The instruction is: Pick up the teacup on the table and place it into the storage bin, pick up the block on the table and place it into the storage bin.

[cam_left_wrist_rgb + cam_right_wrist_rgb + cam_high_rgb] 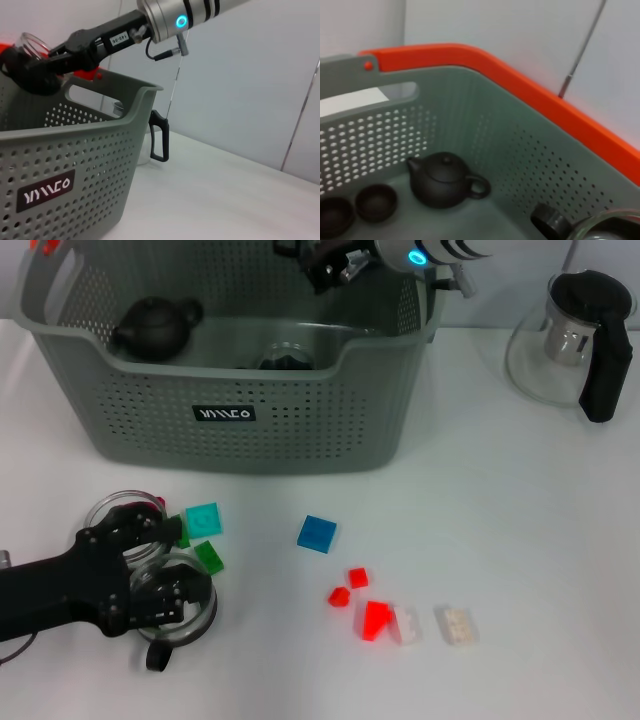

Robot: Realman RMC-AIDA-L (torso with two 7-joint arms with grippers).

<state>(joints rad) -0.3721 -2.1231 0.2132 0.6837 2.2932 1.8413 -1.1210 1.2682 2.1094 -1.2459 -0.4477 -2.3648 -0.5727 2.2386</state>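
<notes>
The storage bin [250, 445] stands at the back of the table. My right gripper [327, 267] hangs over its inside, shut on a clear glass teacup [33, 45], whose rim also shows in the right wrist view [606, 226]. My left gripper [155, 565] lies low at the front left, open, one finger above a glass teacup [185, 618], the other above another glass cup [118, 508] just behind it. A teal block [203, 519] and a green block [210, 558] lie beside that gripper. A blue block [317, 533] lies mid-table.
In the bin sit a black teapot [445, 180] and small dark cups [375, 202]. Red blocks [373, 620] and white blocks [456, 625] lie at the front right. A glass pitcher with a black handle [575, 340] stands at the back right.
</notes>
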